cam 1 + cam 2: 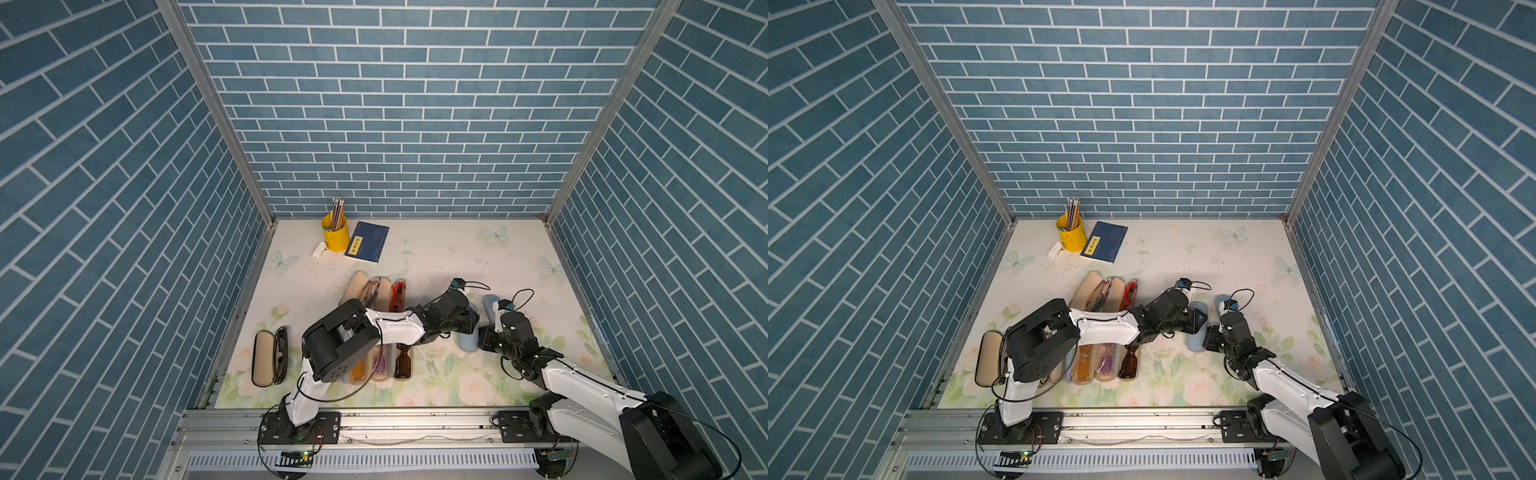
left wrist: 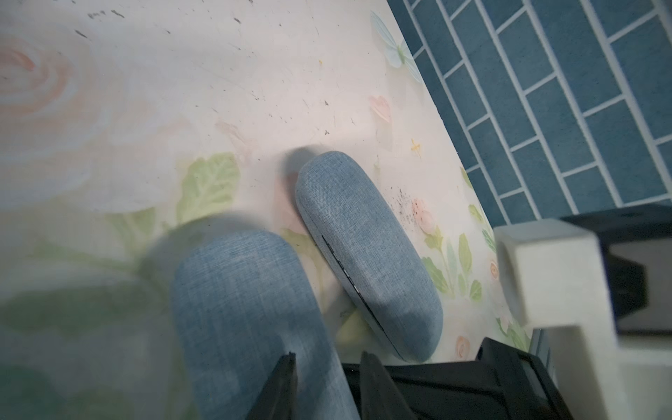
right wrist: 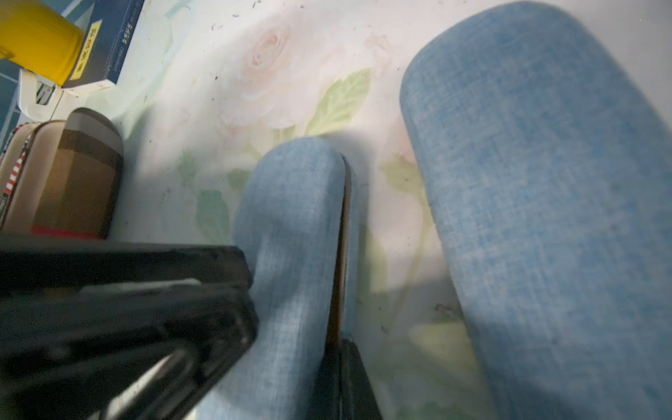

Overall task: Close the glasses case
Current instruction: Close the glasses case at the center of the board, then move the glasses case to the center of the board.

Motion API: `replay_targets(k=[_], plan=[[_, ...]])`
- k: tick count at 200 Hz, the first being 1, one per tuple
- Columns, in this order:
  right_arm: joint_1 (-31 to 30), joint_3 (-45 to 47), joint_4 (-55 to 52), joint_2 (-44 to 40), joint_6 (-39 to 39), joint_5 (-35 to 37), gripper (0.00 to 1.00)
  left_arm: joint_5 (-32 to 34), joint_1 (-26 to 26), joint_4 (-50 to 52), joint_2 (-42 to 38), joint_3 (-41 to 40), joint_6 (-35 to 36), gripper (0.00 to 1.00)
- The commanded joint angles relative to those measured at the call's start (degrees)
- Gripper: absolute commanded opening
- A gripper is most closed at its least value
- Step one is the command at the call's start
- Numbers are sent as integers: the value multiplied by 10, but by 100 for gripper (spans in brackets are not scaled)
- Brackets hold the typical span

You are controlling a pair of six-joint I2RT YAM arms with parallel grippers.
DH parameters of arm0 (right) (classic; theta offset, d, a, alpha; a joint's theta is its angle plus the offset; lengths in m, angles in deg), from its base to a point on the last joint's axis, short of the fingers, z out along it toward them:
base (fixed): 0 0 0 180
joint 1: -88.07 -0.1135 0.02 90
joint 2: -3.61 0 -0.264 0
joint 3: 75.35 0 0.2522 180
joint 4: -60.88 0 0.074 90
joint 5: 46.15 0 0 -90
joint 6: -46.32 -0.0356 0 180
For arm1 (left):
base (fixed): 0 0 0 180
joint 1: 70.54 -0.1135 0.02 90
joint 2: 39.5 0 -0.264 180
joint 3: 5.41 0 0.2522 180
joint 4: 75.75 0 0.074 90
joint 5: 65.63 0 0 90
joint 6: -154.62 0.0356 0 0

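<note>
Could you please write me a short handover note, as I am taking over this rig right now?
Left hand: narrowly open, tips over the light blue fabric glasses case.
Right hand: shut, tips at that case's seam side.
Case lies on the floral table, both hands at it; a second light blue fabric case lies beside it, apart.
Done: lid nearly down.
Left: a thin gap at the seam shows brown lining; probably press it fully shut, then back off.
</note>
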Motion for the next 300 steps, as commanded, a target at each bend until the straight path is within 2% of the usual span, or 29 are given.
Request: replay_targets(k=[1,34,53,98,172,217,247,267,285,300], plan=[[5,-25,5,6,43,-62,7,-38,20,55,35,-11,-12,36],[43,-64,-55,-12,63,-98,26,-33,21,45,35,-28,-22,42],[64,-87,-83,-24,73,-105,30,-29,21,46,36,-31,-20,41],[120,-120,-116,-31,98,-135,31,-25,21,53,47,-22,-16,41],[172,-151,-143,-44,118,-165,31,-18,20,64,72,-1,-11,40],[184,-161,-168,-62,133,-164,31,-5,19,61,11,-1,-20,63],[192,-153,-183,-94,125,-165,33,15,10,61,-56,-31,-27,71],[192,-147,-192,-115,119,-170,36,29,-5,57,-107,-72,-32,72],[192,-132,-195,-139,106,-184,51,42,-30,45,-172,-127,-38,73],[190,-117,-196,-164,87,-188,60,64,-50,49,-240,-173,-31,75]])
